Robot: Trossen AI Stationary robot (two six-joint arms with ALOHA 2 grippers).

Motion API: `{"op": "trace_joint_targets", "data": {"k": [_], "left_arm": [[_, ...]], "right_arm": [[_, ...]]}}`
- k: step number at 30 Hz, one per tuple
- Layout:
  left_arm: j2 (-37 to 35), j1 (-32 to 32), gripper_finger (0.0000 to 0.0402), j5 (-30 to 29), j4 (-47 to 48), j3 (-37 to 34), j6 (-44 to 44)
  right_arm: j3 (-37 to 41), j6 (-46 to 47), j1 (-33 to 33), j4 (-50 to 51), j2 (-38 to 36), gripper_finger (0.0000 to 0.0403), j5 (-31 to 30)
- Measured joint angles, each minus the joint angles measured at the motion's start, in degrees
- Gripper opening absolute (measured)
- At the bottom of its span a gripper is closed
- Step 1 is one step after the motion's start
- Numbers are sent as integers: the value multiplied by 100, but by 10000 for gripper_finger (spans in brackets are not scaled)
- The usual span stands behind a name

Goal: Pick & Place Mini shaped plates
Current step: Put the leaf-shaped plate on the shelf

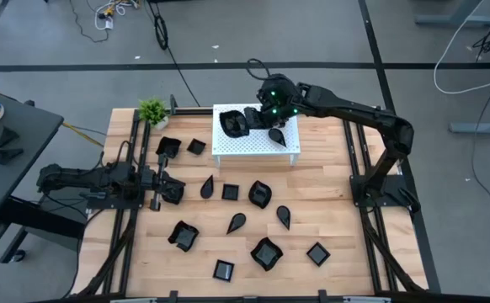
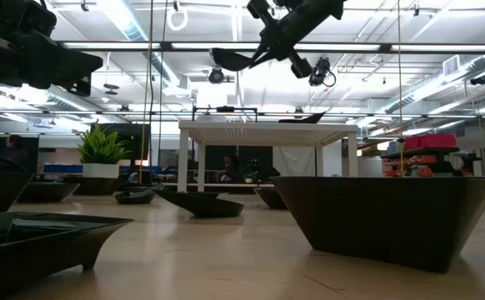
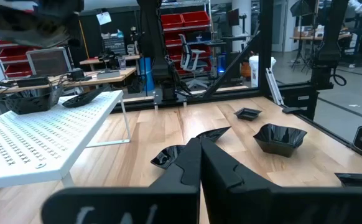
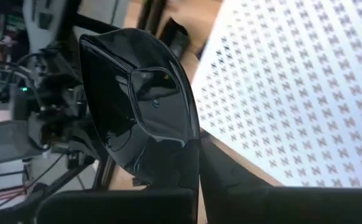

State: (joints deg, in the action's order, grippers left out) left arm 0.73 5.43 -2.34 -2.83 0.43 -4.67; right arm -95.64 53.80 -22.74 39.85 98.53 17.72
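Several glossy black mini shaped plates lie scattered on the wooden table, among them a wavy one (image 1: 260, 194) and a square one (image 1: 318, 253). A white perforated stand (image 1: 289, 148) at the far middle carries a wavy plate (image 1: 231, 123) and a teardrop plate (image 1: 277, 137). My right gripper (image 1: 260, 114) hangs above the stand, shut on a black plate (image 4: 137, 106). The same plate (image 2: 230, 58) also shows in the low view. My left gripper (image 3: 199, 168) is shut and rests level at the table's left side (image 1: 176, 190), holding nothing. My right gripper pinches the plate by its rim at one end (image 4: 190, 155) between its two fingers. The fingers slant downward from the table's right side. The plate sticks out beyond the fingertips, tilted, lifted clear above the stand's top.
A small green potted plant (image 1: 152, 110) stands at the far left corner beside the stand. Black frame rails (image 1: 127, 168) run along the table's left and right sides. Bare wood lies between the scattered plates in the near half.
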Motion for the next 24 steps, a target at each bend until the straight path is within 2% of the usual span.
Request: {"op": "trace_joint_targets", "data": {"k": [18, 24], "left_arm": [[1, 1, 3, 0, 4, -1, 0], [2, 0, 3, -1, 5, -1, 0]], "right_arm": [[2, 1073, 62, -56, 783, 4, -72], [7, 1323, 70, -205, 831, 4, -137]]}}
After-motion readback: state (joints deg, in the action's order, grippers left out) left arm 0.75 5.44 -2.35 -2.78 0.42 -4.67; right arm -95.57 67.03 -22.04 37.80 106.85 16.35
